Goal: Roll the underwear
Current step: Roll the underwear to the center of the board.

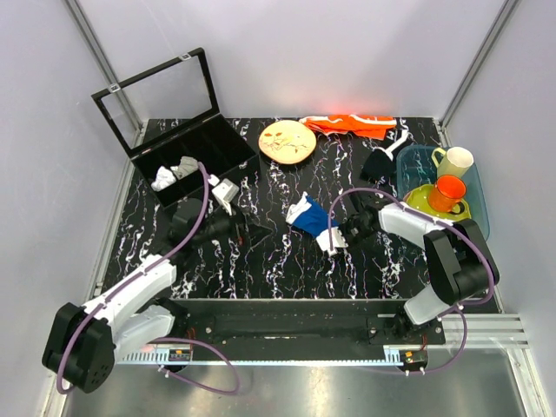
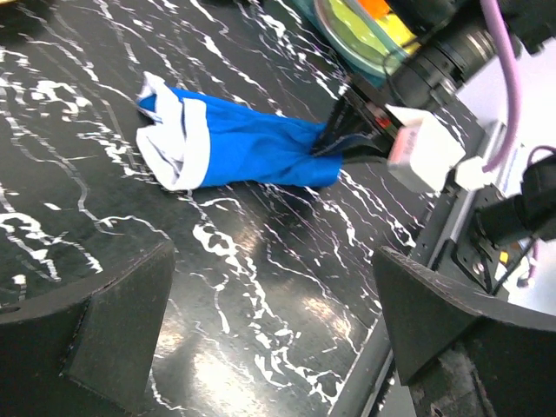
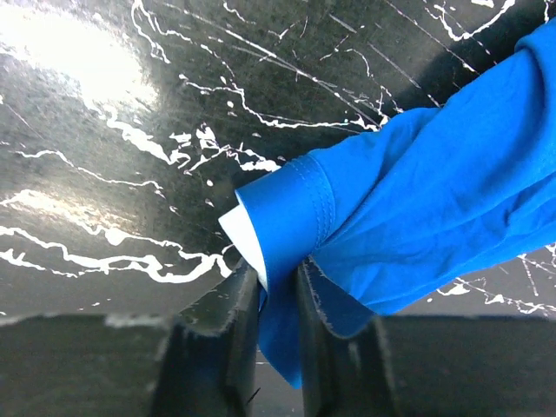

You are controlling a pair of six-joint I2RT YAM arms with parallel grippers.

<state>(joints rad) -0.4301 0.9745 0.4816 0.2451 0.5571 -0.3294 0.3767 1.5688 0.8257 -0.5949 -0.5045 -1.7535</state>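
Note:
The underwear (image 1: 310, 217) is a royal-blue bundle with white trim, loosely rolled, lying on the black marble table near the middle. It shows in the left wrist view (image 2: 234, 143) with its white end to the left. My right gripper (image 1: 337, 234) is shut on the underwear's near edge; in the right wrist view (image 3: 280, 300) blue fabric (image 3: 417, 200) is pinched between the two fingers. My left gripper (image 1: 252, 233) is open and empty, left of the underwear and apart from it, with its fingers (image 2: 95, 330) spread wide above bare table.
An open black box (image 1: 187, 156) with white cloth pieces stands back left. A round wooden plate (image 1: 287, 142) and an orange cloth (image 1: 352, 124) lie at the back. A clear blue tub (image 1: 476, 187) with cups and a green plate stands on the right.

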